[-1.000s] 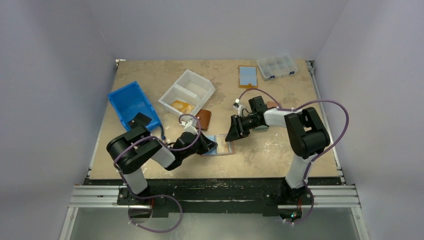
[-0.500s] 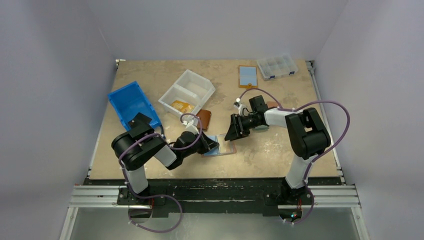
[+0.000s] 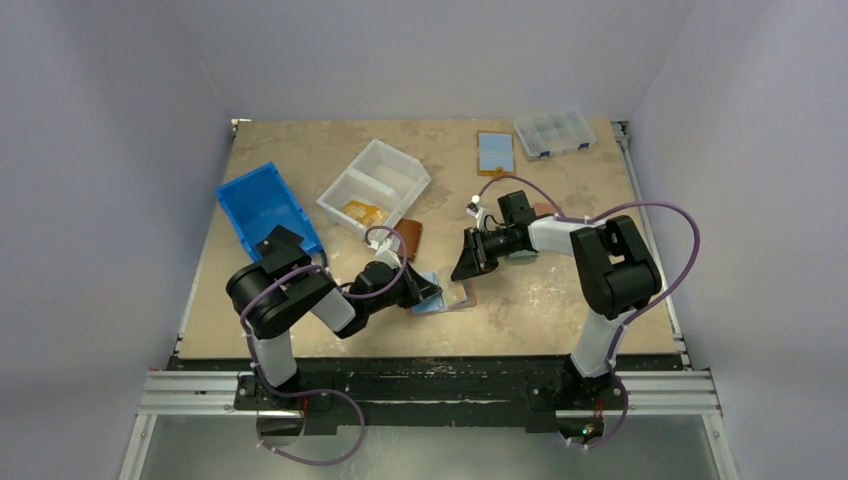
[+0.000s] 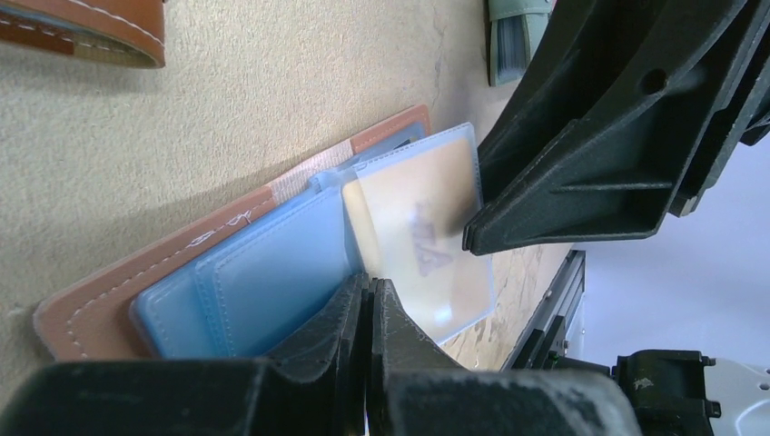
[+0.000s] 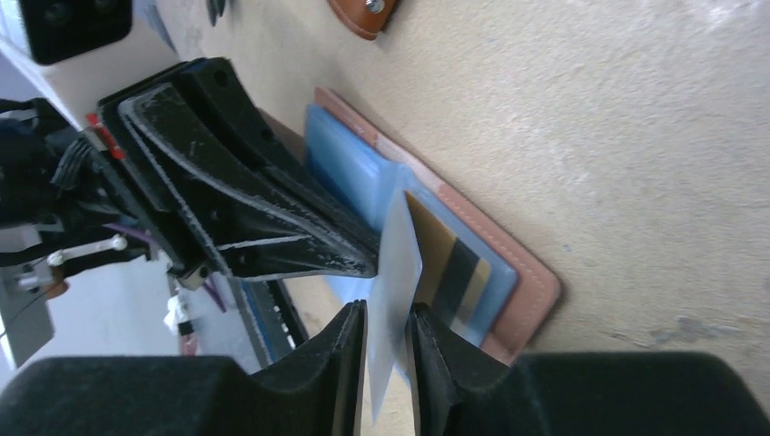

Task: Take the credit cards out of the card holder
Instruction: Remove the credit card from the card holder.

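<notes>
- Right gripper (image 5: 386, 313) — fingers pinched on a clear pocket page, which stands tilted up in the open card holder (image 5: 522, 282).
- Left gripper (image 4: 370, 289) — fingers together, tip resting on the card holder's blue inside, just beside that page.
- Card holder lies flat on the table (image 5: 636, 136).

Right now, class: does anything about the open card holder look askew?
Yes: one clear pocket page of the card holder stands tilted up, pinched by the right gripper, while the blue pockets lie flat. The shut left gripper's tip rests on the holder.
</notes>
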`<state>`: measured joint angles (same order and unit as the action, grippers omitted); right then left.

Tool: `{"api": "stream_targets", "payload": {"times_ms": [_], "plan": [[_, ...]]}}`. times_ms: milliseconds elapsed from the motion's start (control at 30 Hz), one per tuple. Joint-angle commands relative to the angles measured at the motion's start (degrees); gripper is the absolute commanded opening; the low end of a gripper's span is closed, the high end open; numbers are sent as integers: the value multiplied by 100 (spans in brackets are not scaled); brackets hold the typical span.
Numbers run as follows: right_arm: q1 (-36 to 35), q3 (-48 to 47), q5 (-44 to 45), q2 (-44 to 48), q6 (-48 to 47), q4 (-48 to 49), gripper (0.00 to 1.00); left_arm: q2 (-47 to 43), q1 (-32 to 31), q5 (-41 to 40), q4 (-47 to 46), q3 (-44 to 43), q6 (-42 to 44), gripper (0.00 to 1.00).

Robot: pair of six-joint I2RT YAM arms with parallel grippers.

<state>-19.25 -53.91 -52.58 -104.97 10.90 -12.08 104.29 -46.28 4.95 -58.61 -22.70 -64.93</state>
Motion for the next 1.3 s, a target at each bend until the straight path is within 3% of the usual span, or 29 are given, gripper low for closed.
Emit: {"api": "stream_targets", "payload": {"times_ms": [0, 67, 300, 467, 667, 1133, 1267], "plan": [[-44, -10, -547, 163, -105, 118, 28, 65, -59, 136, 339, -10, 137, 0], [-38, -6, -540, 170, -105, 126, 24, 21, -62, 121, 363, 5, 138, 2], [-42, -14, -291, 194, -131, 109, 9, -317, -16, 136, 379, 145, 112, 31], [-43, -23, -334, 213, -178, 89, 14, -591, -13, 181, 342, 257, 146, 53], [-59, 8, -807, 253, -193, 138, 27, -673, -19, 174, 253, 312, 85, 66], [-296, 150, -1413, 283, 282, 640, 30, -92, -15, 727, -1813, 588, -273, 76], [-399, 168, -1488, 268, 377, 729, 32, 63, -24, 805, -2006, 549, -362, 79]]}}
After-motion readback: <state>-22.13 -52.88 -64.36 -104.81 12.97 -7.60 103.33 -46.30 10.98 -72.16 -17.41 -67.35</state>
